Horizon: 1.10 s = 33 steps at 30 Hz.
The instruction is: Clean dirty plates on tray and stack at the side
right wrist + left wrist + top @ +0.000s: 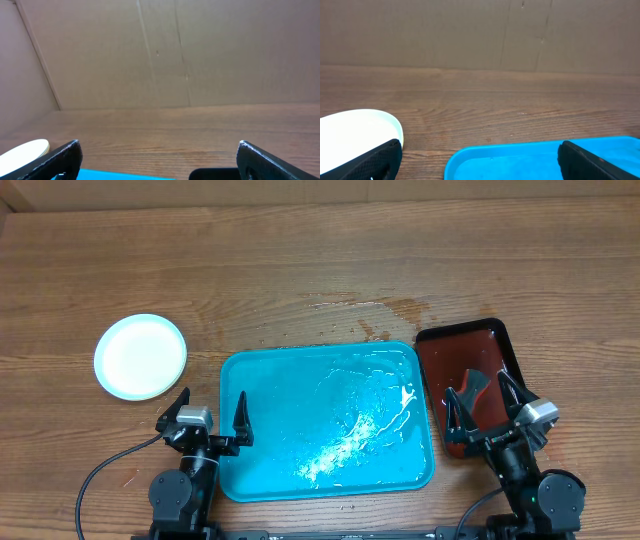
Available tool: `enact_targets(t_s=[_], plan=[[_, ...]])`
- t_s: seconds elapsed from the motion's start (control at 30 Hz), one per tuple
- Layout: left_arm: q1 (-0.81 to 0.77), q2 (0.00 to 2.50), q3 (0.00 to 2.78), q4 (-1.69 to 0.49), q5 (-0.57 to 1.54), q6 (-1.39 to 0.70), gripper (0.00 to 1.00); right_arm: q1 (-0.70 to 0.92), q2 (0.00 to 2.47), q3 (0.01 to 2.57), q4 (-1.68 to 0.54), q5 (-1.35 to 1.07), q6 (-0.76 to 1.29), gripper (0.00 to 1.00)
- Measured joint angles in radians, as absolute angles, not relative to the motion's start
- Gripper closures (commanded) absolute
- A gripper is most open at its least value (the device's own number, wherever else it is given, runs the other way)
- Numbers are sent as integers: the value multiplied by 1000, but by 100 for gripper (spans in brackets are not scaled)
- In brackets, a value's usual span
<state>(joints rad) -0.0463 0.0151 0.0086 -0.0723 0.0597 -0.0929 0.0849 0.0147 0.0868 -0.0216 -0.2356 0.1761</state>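
The turquoise tray [262, 385] lies in the middle of the table, wet and streaked with white foam, with no plate on it. A round plate [141, 356] with a pale blue rim and a clean white centre rests on the table to the left. I cannot tell whether others lie under it, and no red smears show. My left gripper [212, 404] hovers open over the tray's left edge. In the left wrist view the plate [355, 131] and the tray [520, 155] flank the gap. My right gripper [477, 390] stands open above the dark tray, empty.
A small dark red-brown tray [440, 350] sits right of the turquoise one, holding a dark wedge-shaped tool [473, 385]. A wet patch [385, 310] marks the wood behind the trays. A cardboard wall [165, 50] closes off the far side.
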Motion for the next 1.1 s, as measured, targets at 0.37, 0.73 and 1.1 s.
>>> enact_targets(t_s=[0.37, 0.73, 1.1], plan=[[-46, 15, 9, -72, 60, -93, 0, 85, 15, 19, 89, -231, 203, 0], [-46, 15, 9, -72, 60, -93, 0, 85, 15, 19, -74, -181, 237, 0], [-46, 15, 9, -72, 60, -93, 0, 85, 15, 19, -76, -147, 258, 0]])
